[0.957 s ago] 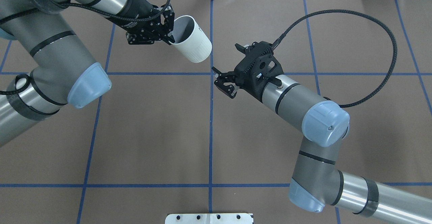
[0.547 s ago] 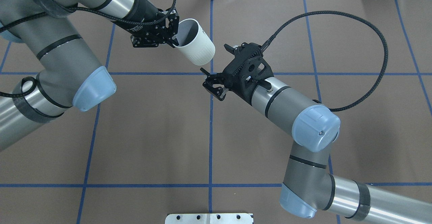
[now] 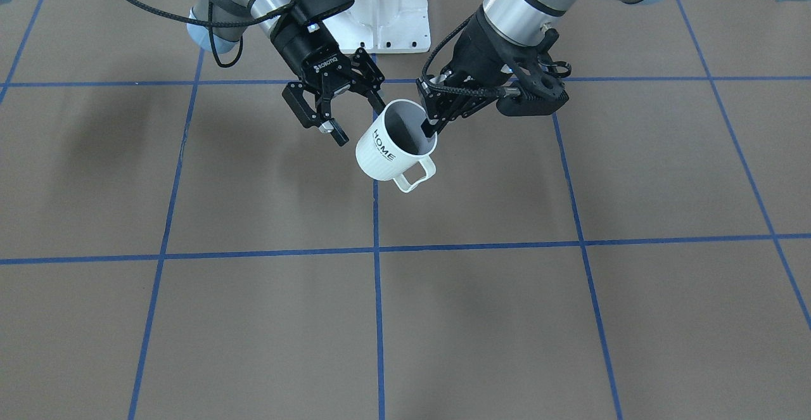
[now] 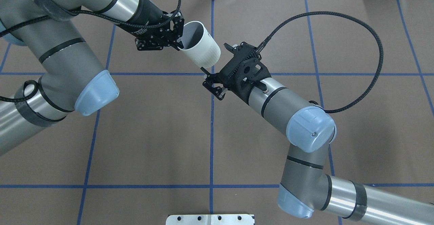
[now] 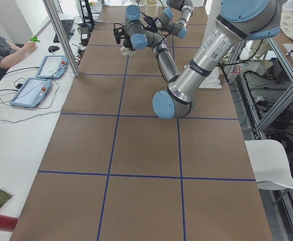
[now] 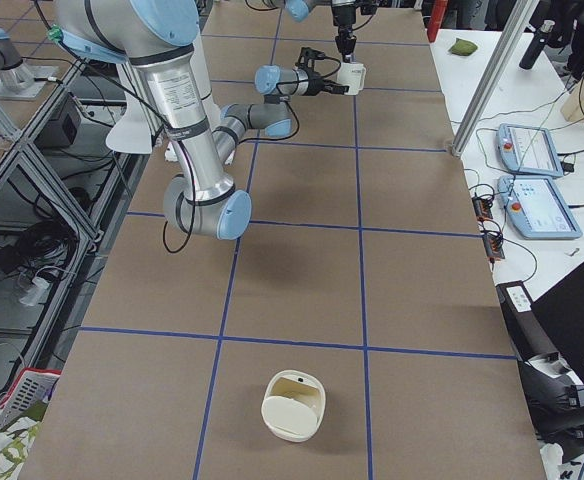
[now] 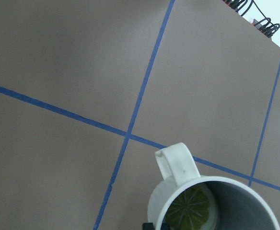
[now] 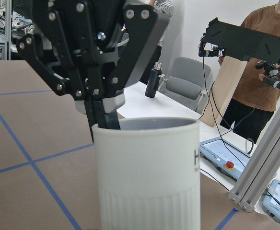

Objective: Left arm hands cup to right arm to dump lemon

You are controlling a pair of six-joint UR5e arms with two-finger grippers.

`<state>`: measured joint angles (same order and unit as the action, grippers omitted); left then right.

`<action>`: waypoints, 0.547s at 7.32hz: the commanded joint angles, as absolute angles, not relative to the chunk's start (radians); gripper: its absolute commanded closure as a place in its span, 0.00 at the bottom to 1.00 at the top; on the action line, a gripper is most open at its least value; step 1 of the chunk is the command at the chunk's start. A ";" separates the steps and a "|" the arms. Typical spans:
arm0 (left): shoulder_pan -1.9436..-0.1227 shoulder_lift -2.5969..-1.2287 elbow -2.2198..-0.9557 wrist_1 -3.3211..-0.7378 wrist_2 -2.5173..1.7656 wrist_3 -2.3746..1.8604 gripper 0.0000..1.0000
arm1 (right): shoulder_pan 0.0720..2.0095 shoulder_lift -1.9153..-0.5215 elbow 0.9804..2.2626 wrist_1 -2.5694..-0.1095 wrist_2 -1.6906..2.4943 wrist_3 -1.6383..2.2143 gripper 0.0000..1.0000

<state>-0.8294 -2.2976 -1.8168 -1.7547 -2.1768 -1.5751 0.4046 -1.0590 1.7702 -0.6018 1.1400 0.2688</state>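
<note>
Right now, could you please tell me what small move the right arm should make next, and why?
Probably ease the right pincer forward until its open jaws straddle the cup, ready to close. It sits open just beside the ribbed wall, not around it, while the left pincer grips the rim, with the lemon inside.

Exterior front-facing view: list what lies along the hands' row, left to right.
right hand, open → HOME mug → left hand, clamped on the mug's rim → holed wrist bracket
</note>
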 commanded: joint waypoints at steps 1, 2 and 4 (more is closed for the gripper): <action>-0.825 -2.299 -1.818 -1.755 -2.177 -1.575 1.00 | 0.405 -1.046 1.761 -0.603 1.129 0.258 0.10; -0.824 -2.299 -1.819 -1.755 -2.174 -1.575 1.00 | 0.403 -1.045 1.763 -0.603 1.131 0.258 0.10; -0.816 -2.301 -1.819 -1.753 -2.171 -1.575 1.00 | 0.402 -1.045 1.763 -0.603 1.131 0.258 0.10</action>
<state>-0.8202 -2.2999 -1.8190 -1.7545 -2.1719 -1.5754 0.4027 -1.0453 1.7620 -0.6028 1.1300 0.2580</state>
